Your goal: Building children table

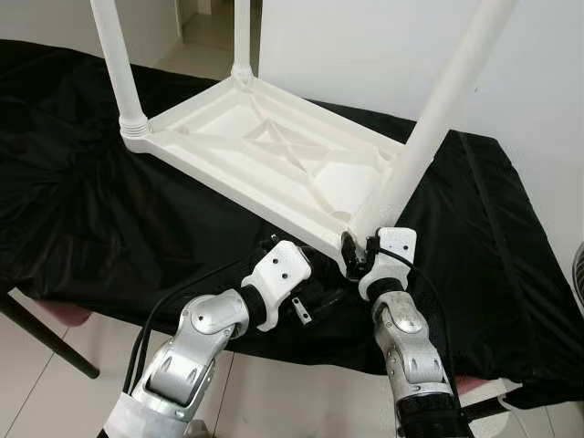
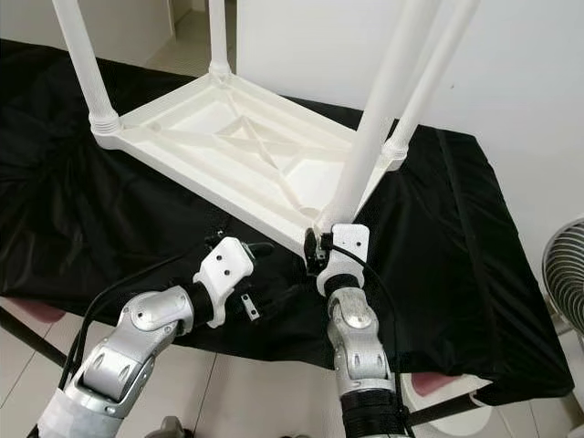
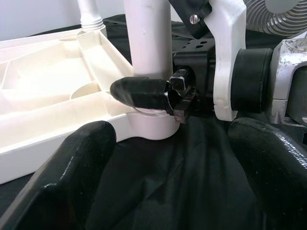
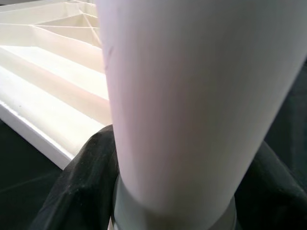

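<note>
A white plastic children's table lies upside down on a black cloth, its legs pointing up. My right gripper is shut on the base of the near leg, right above its corner socket; one black finger wraps the leg. In the right wrist view the leg stands between dark fingers. My left gripper is open just left of that corner, low over the cloth, holding nothing. Other legs stand in their corners.
The cloth covers a low surface whose front edge runs just ahead of my arms. A black support leg slants to the tiled floor at left. A fan stands at the right edge. White wall behind.
</note>
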